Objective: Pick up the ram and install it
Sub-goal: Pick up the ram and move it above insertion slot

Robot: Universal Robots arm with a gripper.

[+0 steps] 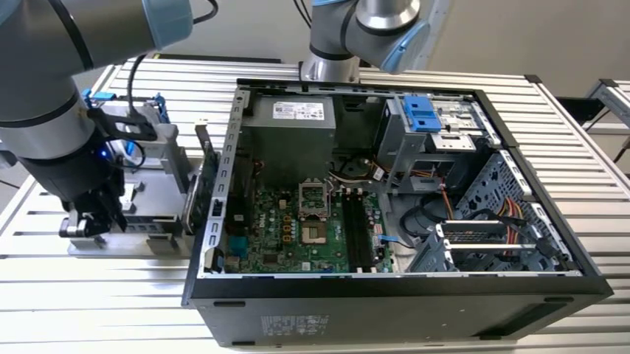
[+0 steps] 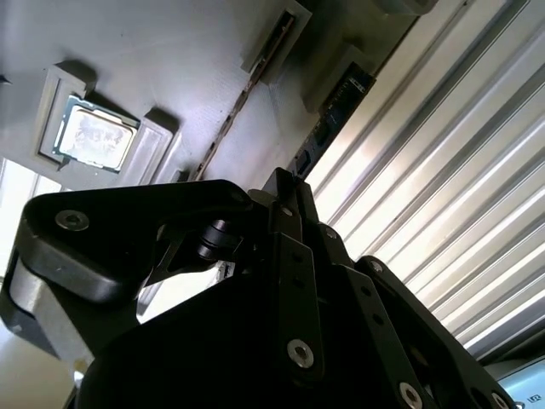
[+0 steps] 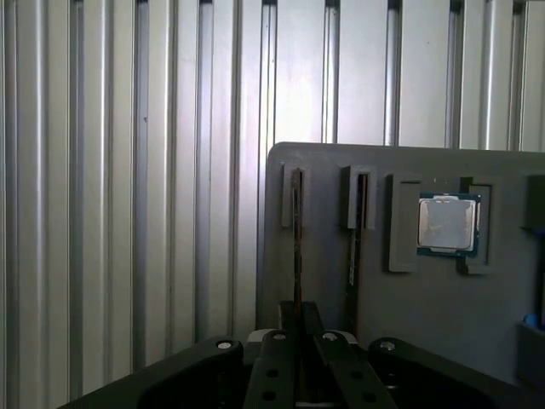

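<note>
The ram [image 3: 295, 239] is a thin dark stick standing on edge in a slot of the grey holder block [image 3: 443, 324]. It runs straight in between my fingers. My gripper [image 3: 297, 311] is low over the holder with its fingers drawn close together on the stick. In the second wrist view the same ram [image 2: 238, 115] leads from its slot into the gripper [image 2: 285, 183]. In the exterior view the gripper [image 1: 87, 221] hangs over the holder [image 1: 138, 236] at the exterior view's left, beside the open computer case [image 1: 394, 287].
A second stick [image 3: 353, 247] stands in the neighbouring slot, and a processor chip [image 3: 448, 224] lies in a recess beyond it. A green card [image 1: 209, 177] stands upright between holder and case. The motherboard's long memory slots [image 1: 359, 228] lie inside the case. Another arm [image 1: 364, 29] stands behind it.
</note>
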